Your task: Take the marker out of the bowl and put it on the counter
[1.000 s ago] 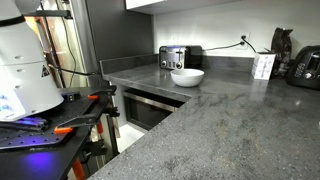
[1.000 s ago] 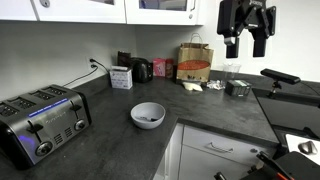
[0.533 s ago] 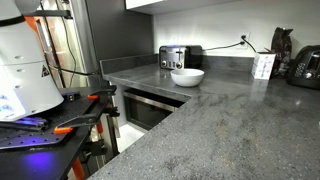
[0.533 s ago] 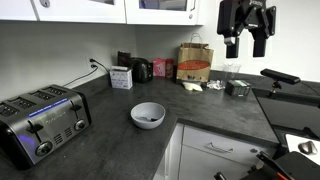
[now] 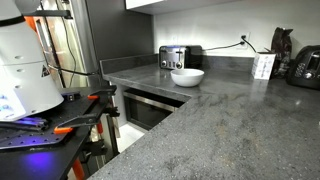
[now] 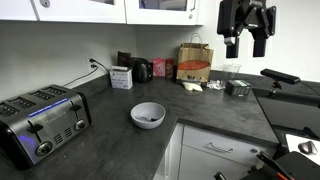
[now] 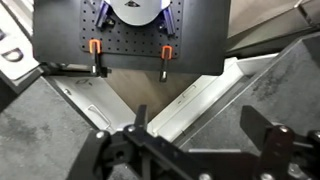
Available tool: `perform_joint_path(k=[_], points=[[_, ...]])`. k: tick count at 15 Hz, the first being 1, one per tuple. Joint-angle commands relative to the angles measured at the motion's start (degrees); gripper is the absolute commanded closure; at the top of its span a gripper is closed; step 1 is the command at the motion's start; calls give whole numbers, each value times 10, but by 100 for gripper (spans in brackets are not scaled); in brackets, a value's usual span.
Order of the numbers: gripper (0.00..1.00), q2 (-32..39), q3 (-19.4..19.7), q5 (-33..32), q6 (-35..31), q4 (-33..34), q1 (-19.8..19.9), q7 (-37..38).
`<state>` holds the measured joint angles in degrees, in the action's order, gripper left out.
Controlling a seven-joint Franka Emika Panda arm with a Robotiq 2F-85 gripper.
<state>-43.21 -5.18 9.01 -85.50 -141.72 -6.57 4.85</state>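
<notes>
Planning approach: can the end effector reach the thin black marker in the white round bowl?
Probably yes: the end effector hangs high, open; nothing covers the white round bowl or black marker.

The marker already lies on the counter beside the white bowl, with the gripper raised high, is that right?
Not quite: the marker lies inside the bowl, not on the counter, as an exterior view shows; the gripper is indeed raised high.

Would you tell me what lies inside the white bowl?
In an exterior view the bowl holds a small dark marker. Side-on in an exterior view, the bowl's wall hides the inside.
</notes>
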Motion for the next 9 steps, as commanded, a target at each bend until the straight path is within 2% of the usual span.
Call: perform_joint_path(k=[1,8,9], points=[[0,0,-6,3,2,1,9,-5],[0,0,-6,3,2,1,9,-5],[0,17,-6,14,-11,8,9,-1]])
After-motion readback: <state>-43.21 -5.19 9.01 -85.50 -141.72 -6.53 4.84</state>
